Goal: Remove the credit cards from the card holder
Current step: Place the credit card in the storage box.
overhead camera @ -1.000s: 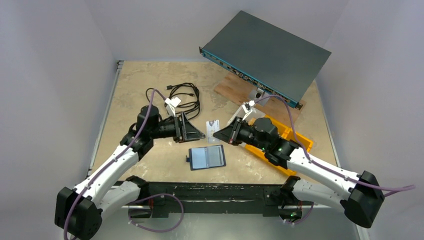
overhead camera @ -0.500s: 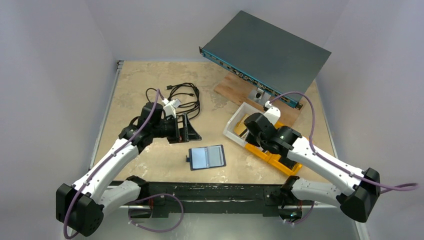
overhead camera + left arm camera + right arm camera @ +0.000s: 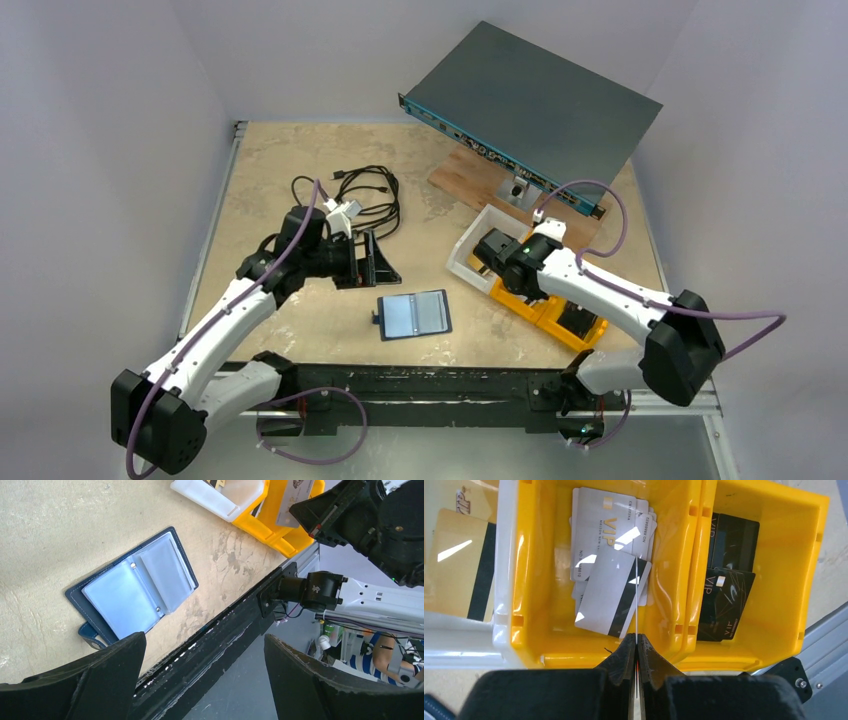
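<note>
Cable (image 3: 372,192) behind left fingers (image 3: 75,690), spread empty near card holder (image 3: 131,591); right fingers (image 3: 621,666) pinch card (image 3: 636,600) over yellow bin (image 3: 519,580).

Top overview; wrist close-ups: card holder (image 3: 131,587), bins (image 3: 784,580)

You'll see the card holder (image 3: 131,587) has a matt navy stitched cover and frosted clear plastic sleeves; the yellow bins (image 3: 674,570) are glossy moulded plastic, the silver cards (image 3: 611,590) shiny, the table (image 3: 300,160) matt and mottled
</note>
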Robot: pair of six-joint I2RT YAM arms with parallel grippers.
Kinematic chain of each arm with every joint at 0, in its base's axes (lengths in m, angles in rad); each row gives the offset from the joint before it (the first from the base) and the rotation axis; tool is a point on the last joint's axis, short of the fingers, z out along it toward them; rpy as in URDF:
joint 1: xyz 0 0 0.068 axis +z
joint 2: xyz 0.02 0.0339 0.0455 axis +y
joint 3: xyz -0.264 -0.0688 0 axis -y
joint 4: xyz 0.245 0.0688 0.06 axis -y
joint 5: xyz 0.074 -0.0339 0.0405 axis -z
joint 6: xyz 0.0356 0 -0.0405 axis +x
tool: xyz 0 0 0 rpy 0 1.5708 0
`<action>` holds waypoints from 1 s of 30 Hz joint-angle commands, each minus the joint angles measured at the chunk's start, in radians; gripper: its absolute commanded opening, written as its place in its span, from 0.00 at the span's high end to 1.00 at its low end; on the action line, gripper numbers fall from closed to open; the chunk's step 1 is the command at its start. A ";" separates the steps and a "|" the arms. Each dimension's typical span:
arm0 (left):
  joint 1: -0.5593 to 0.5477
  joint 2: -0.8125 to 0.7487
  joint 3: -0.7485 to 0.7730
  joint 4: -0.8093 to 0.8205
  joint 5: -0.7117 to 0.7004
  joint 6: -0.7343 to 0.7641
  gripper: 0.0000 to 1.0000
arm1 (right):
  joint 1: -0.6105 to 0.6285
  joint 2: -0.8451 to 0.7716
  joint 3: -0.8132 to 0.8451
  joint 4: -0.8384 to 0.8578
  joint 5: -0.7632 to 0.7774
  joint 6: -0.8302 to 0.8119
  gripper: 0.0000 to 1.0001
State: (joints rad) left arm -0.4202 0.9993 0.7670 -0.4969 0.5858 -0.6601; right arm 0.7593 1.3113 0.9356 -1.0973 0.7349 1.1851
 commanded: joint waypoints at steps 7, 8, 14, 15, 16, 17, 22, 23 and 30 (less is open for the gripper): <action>0.000 -0.042 0.014 -0.007 -0.005 0.013 0.12 | -0.020 0.114 0.090 -0.026 0.135 0.002 0.95; 0.000 -0.045 0.014 -0.009 -0.004 0.014 0.12 | -0.020 0.120 0.093 -0.027 0.136 0.001 0.92; 0.000 -0.051 0.009 -0.013 -0.007 0.014 0.12 | -0.020 0.121 0.102 0.012 0.106 -0.048 0.78; 0.000 -0.051 0.007 -0.011 -0.007 0.013 0.12 | -0.020 0.113 0.103 0.028 0.094 -0.065 0.77; 0.000 -0.051 0.004 -0.010 -0.007 0.011 0.12 | -0.020 0.102 0.102 0.047 0.080 -0.086 0.76; 0.000 -0.051 0.002 -0.007 -0.006 0.010 0.12 | -0.021 0.088 0.102 0.071 0.065 -0.114 0.75; -0.002 -0.046 -0.009 0.005 -0.005 0.005 0.12 | -0.021 0.023 0.089 0.185 -0.016 -0.212 0.69; -0.002 -0.045 -0.011 0.007 -0.005 0.004 0.12 | -0.021 0.014 0.087 0.203 -0.027 -0.226 0.68; -0.003 -0.035 -0.037 0.032 0.007 -0.008 0.12 | -0.020 -0.024 0.079 0.230 -0.096 -0.245 0.68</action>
State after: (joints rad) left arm -0.4202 0.9646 0.7475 -0.5095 0.5858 -0.6613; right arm 0.7433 1.3224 0.9997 -0.9195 0.6865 0.9802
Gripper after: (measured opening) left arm 0.880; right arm 0.321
